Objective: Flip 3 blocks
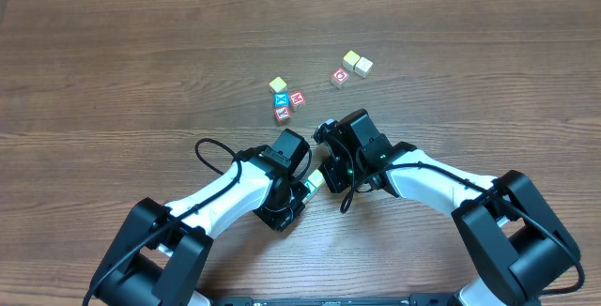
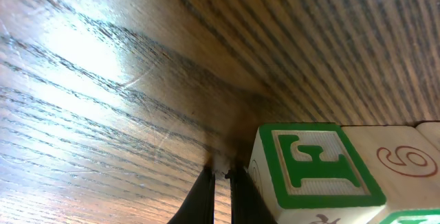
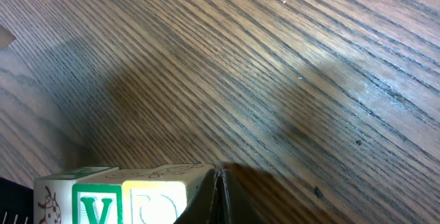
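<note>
Left gripper (image 2: 221, 180) and right gripper (image 3: 218, 183) both clenched empty, seemingly pressed against the blocks (image 1: 316, 180) toward the desk's (image 1: 113, 62) robot-side edge, so a shove could skid the green V block (image 3: 96, 207) away unflipped.

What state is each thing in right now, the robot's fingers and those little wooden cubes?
Left fingers: shut, holding nothing.
Right fingers: shut, holding nothing, tips beside the cream cube.
Wooden cube with a green V face: resting on the brown wooden table, not gripped.
Cream wooden cube with a faint yellowish mark: side by side with the V cube, not gripped.
Pale yellow wooden cube: lying loose, untouched.
</note>
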`<state>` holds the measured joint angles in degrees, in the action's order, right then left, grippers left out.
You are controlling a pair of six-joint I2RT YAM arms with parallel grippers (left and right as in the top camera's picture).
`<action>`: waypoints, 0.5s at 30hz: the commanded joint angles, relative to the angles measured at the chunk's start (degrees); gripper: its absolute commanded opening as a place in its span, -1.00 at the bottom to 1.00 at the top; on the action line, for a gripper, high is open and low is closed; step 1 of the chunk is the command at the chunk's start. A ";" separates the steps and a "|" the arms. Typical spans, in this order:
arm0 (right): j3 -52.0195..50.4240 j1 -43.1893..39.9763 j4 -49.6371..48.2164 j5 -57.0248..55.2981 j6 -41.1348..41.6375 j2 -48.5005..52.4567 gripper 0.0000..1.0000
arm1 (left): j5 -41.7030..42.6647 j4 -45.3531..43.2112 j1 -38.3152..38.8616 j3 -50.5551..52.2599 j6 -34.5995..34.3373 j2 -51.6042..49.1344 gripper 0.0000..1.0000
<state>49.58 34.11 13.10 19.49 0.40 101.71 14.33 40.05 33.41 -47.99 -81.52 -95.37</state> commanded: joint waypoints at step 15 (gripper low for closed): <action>-0.33 1.57 -1.55 3.02 1.66 0.44 -0.92 | 0.72 -0.85 0.81 0.17 -0.79 -0.63 -0.92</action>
<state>49.58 34.17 11.94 19.44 1.32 101.75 14.33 40.05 33.41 -47.99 -81.54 -95.37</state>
